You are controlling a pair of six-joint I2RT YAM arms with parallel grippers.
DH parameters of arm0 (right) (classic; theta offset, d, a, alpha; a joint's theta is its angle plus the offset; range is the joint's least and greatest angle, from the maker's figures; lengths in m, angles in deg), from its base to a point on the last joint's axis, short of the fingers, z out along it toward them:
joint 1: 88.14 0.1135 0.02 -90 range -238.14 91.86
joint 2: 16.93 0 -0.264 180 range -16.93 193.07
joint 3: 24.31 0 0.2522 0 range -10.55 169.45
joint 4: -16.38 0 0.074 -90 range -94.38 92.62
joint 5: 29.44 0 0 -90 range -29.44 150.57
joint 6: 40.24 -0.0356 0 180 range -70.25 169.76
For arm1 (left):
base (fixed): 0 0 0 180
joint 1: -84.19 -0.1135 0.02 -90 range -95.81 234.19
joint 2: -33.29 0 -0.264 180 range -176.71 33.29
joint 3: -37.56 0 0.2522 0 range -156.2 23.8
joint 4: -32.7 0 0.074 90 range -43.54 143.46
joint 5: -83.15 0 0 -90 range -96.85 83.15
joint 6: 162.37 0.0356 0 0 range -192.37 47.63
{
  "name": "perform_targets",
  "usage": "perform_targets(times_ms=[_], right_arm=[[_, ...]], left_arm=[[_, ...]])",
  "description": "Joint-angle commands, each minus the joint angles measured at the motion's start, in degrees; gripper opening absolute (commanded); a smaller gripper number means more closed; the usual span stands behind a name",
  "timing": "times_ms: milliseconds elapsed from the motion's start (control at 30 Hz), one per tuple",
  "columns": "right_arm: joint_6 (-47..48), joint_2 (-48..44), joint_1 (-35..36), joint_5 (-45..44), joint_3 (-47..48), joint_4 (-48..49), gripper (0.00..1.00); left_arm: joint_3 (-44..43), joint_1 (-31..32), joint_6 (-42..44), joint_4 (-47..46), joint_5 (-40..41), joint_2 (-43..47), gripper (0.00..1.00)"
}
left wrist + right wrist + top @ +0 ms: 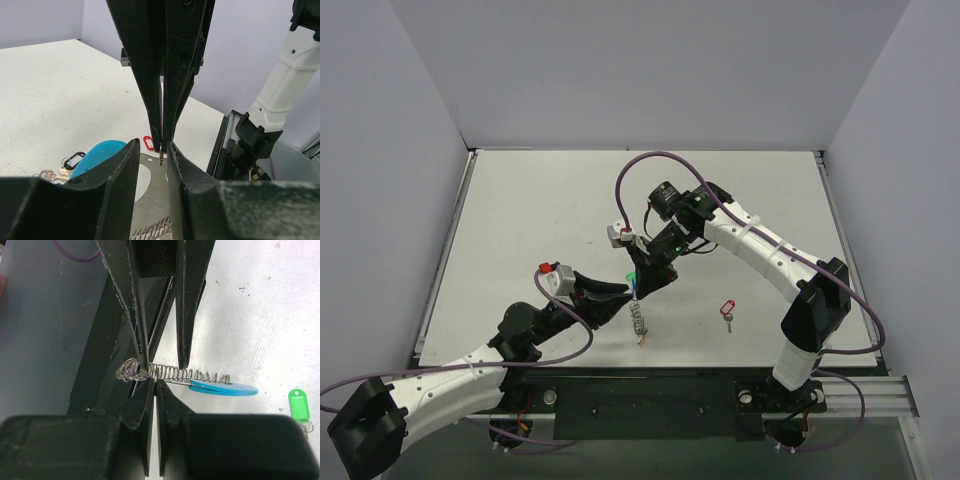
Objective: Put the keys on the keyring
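Observation:
The keyring (pixel 638 320) is a silvery coil chain (pixel 200 375) with a light-blue tag (pixel 225 388), also seen in the left wrist view (pixel 97 155). My right gripper (pixel 154 382) is shut on a thin wire loop at the chain's bunched end. My left gripper (pixel 153 146) meets it from the other side. Its fingers (pixel 182 340) stand narrowly apart, straddling the coil. The red-tagged key (pixel 726 310) lies alone to the right. The green tag (pixel 299 405) lies by the grippers. The black-tagged key (pixel 75 160) lies beside the blue tag.
A black base plate (pixel 650 400) runs along the table's near edge, just short of the chain. The right arm's white links (pixel 285 85) rise at the right of the left wrist view. Grey walls close in the table on three sides.

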Motion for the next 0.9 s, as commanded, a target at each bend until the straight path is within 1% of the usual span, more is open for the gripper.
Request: perform_targets(times_ms=[0, 100, 367, 500, 633, 867], right_arm=[[0.08, -0.17, -0.07, 3.94, 0.55, -1.83, 0.0], [0.0, 0.01, -0.16, 4.11, 0.64, -1.83, 0.0], [-0.09, -0.08, -0.07, 4.29, 0.81, -1.92, 0.0], [-0.18, 0.01, -0.16, 4.46, 0.73, -1.83, 0.0], [-0.18, 0.1, -0.16, 4.47, 0.73, -1.83, 0.0], [-0.18, 0.18, 0.02, 4.47, 0.72, -1.83, 0.0]], left_arm=[[-0.47, -0.13, -0.69, -3.9, -1.7, -0.55, 0.37], [-0.21, -0.13, -0.69, -4.16, -2.49, -1.51, 0.34], [-0.04, -0.21, -1.21, -5.3, -3.02, -3.01, 0.32], [-0.47, -0.21, -1.3, -5.39, -3.55, -3.97, 0.29], [-0.56, -0.21, -1.21, -5.57, -3.9, -4.94, 0.27], [-0.48, -0.21, -1.3, -5.92, -3.46, -4.77, 0.24]])
